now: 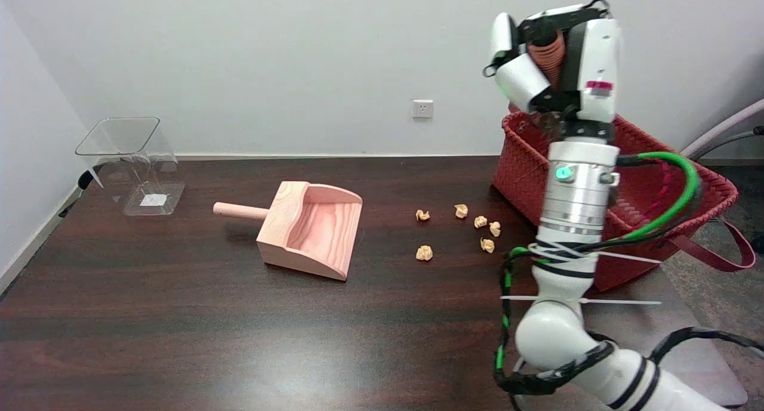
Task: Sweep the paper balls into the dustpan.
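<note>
Several crumpled paper balls lie on the dark table, most of them in a loose cluster, with one lying nearer and to the left. The wooden dustpan sits left of them, its mouth facing the balls and its handle pointing left. My right hand is raised high above the red basket, well right of and above the balls. Its fingers have a reddish-brown ribbed pad, most of which is hidden by the hand.
The red woven basket stands at the table's right edge with a strap hanging off its side. A clear plastic container stands at the far left corner. My right arm, with its cables, rises in front of the basket.
</note>
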You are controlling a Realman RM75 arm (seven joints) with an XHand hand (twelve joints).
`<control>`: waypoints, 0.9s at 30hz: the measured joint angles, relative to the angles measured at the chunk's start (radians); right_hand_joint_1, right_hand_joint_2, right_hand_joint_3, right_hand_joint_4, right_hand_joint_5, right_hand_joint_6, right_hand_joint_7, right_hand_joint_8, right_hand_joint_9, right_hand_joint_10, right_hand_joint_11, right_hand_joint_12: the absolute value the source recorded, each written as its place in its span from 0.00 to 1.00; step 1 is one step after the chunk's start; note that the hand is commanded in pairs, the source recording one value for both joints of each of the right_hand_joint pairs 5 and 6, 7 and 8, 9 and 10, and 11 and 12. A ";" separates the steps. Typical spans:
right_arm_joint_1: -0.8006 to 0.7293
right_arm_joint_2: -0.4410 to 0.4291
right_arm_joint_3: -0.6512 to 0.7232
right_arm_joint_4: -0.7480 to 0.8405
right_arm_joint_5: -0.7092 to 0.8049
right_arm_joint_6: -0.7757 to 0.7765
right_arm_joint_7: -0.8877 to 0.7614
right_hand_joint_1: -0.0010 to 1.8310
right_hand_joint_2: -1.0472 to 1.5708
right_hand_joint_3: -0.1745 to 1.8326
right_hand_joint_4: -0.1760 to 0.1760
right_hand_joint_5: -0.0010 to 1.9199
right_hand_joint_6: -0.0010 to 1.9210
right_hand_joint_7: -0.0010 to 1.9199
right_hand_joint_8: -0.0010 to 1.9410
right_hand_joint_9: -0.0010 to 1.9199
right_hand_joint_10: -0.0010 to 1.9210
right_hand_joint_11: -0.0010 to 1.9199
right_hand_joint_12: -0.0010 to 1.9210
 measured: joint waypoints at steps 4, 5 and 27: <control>0.027 -0.033 -0.030 -0.038 -0.013 0.009 -0.032 0.47 1.00 0.58 0.50 1.00 1.00 1.00 0.99 1.00 1.00 1.00 1.00; 0.033 -0.042 -0.038 -0.048 -0.015 0.011 -0.039 0.47 1.00 0.59 0.50 1.00 1.00 1.00 0.99 1.00 1.00 1.00 1.00; 0.110 -0.154 -0.117 -0.326 -0.015 0.123 0.051 0.46 1.00 0.59 0.50 1.00 1.00 1.00 0.99 1.00 1.00 1.00 1.00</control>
